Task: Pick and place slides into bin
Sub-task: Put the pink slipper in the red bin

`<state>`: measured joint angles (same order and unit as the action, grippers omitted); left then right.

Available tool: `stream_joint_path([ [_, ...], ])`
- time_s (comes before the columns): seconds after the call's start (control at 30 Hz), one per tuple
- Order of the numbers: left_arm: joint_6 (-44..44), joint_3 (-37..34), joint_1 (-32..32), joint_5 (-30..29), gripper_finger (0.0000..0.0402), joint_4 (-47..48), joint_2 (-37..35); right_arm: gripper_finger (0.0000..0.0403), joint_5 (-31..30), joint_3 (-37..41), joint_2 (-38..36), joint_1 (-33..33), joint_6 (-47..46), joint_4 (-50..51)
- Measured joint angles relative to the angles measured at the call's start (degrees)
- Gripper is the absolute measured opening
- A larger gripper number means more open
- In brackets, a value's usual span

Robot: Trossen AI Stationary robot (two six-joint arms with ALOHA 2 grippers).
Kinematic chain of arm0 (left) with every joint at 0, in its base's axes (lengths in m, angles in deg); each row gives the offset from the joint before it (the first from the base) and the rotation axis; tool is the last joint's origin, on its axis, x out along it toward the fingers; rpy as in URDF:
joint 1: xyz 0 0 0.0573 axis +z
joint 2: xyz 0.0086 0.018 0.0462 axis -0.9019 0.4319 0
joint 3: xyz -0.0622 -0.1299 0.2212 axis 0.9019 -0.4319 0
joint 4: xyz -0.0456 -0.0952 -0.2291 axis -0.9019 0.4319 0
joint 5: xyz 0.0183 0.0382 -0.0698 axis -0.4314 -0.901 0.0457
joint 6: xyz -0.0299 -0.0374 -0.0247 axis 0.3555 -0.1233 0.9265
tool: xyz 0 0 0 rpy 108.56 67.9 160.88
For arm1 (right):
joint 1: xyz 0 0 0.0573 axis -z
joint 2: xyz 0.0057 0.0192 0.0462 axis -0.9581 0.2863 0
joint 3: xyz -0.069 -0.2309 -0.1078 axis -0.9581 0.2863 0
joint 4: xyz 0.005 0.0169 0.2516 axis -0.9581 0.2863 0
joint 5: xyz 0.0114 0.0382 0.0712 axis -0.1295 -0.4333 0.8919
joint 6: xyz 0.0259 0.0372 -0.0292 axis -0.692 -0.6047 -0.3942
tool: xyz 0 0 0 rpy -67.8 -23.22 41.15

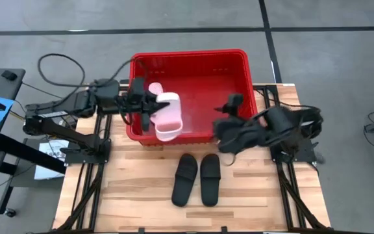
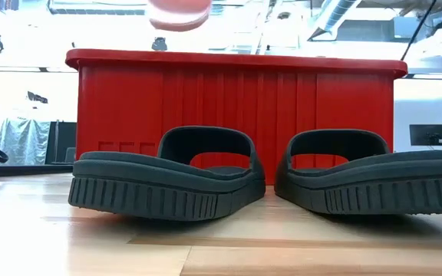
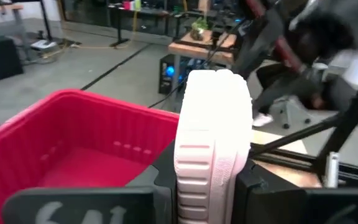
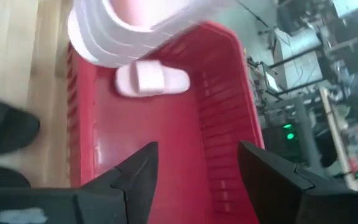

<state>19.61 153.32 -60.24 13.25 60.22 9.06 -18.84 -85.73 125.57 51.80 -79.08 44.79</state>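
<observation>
The red bin (image 1: 232, 65) stands at the table's far middle. My left gripper (image 1: 149, 110) reaches in from the left and is shut on a pale pink slide (image 1: 168, 118) above the bin's near-left part; the slide also shows at the top of the low view (image 2: 179, 14). A second pink slide (image 4: 151, 79) lies on the bin's floor. Two black slides (image 1: 186, 179) (image 1: 210, 179) lie side by side on their soles on the table, in front of the bin. My right gripper (image 4: 197, 180) is open and empty above the bin's right part. My left gripper pinches the pink slide's sole (image 3: 207, 162) between its two fingers (image 3: 263, 190), which come in level from the table's left. The slide is lifted clear, above the bin's near-left wall. Which end of the sole it holds, I cannot tell.
The bin's near wall (image 2: 236, 115) stands right behind the black slides (image 2: 167, 180). Bare wooden table (image 1: 128, 195) lies left and right of them. Cables (image 1: 57, 65) and the arm bases sit at both table sides.
</observation>
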Motion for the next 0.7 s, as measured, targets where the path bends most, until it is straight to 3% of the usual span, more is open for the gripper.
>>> stream_joint_path([
  [0.17,-1.68,-0.01,7.99,4.60,0.0053,2.93,-3.43,0.0208,0.18,0.00,-5.05,1.56,-5.70,-0.04],
  [0.37,-3.59,-0.17,20.30,14.67,0.0053,4.30,-4.25,0.0200,0.28,0.00,-9.04,4.89,-7.66,-0.13],
  [0.7,-2.43,-0.22,39.75,31.35,0.0053,4.10,5.12,0.0198,0.32,0.17,-10.10,15.55,-2.15,-0.14],
])
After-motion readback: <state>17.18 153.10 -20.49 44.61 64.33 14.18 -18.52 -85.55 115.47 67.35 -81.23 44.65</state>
